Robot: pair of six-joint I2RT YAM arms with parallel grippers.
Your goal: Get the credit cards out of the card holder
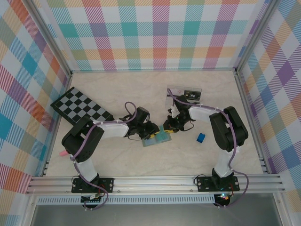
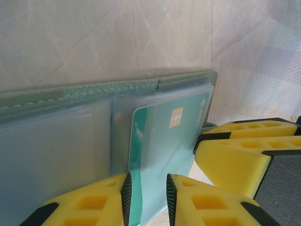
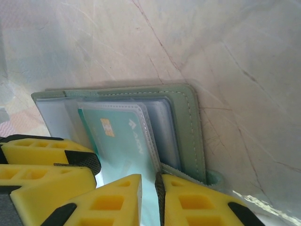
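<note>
Right now the card holder [image 1: 157, 138] lies open at the middle of the table [image 1: 117, 89]. The left gripper [image 2: 148, 197] reaches in from 9 o'clock and the right gripper [image 3: 148, 200] from 2 o'clock, probably so that one can steady it while the other draws a card out. The left jaws stand a little apart with the sleeved teal card [image 2: 164, 136] running between them, and the right jaws are nearly closed over the edge of the same sleeve beside the snap tab [image 3: 215, 178]; whether either truly grips, I cannot tell.
</note>
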